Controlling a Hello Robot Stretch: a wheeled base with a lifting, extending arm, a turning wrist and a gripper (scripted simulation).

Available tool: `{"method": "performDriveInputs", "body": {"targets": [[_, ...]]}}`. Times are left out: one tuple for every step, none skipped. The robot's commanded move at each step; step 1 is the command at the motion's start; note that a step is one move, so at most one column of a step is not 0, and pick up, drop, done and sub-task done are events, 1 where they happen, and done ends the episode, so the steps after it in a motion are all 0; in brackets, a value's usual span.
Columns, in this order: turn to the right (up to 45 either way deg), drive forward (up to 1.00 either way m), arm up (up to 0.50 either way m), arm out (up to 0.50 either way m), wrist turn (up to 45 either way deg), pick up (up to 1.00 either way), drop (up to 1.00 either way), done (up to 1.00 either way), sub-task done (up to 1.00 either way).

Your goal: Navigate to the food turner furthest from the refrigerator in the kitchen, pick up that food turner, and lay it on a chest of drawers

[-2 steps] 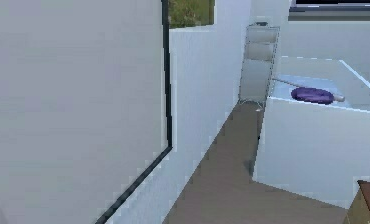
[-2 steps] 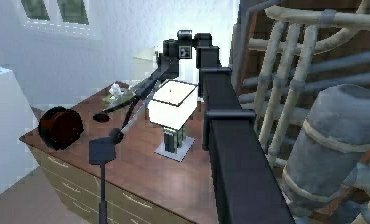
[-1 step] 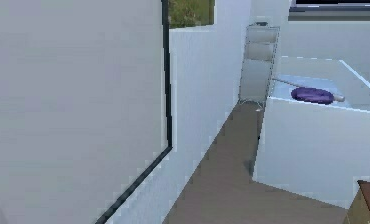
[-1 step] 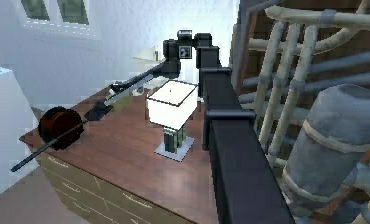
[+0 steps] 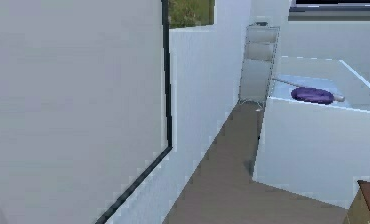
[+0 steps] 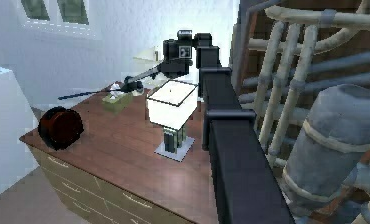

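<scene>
Arm side view: a wooden chest of drawers (image 6: 103, 165) spans the lower left, its top running under and toward the near side of the tool. Right of the tool, a bundle of grey pipes (image 6: 293, 60) and a fat grey tank (image 6: 343, 150) stand against brown timber. The dark arm (image 6: 228, 140) rises from the bottom edge to two white marker squares; the tool (image 6: 138, 80) reaches left from them, over the far part of the chest top. Finger spacing: cannot tell. A thing lies on the surface at the fingers, so I cannot tell whether the tool holds anything. Two windows (image 6: 55, 10) sit in the white wall beyond and left of the tool. A white box-shaded lamp (image 6: 173, 108) stands on the chest top just nearer than the tool, beside the arm. A dark round object (image 6: 61, 128) lies well left of the tool, near the chest's left end. A flat greenish item (image 6: 117, 101) lies just below-left of the fingertips. A thin utensil (image 6: 108, 92), possibly the food turner, runs from the fingertips leftward above that item; touching or not, cannot tell. Forward view: a pale panel (image 5: 73, 100) on the left, a white tabletop (image 5: 323, 130) on the right carrying a purple object (image 5: 311, 94).
</scene>
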Motion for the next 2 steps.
{"method": "performDriveInputs", "body": {"targets": [[0.0,0.00,0.00,0.00,45.0,0.00,0.00,0.00,0.00],[0.0,0.00,0.00,0.00,36.0,0.00,0.00,0.00,0.00]]}}
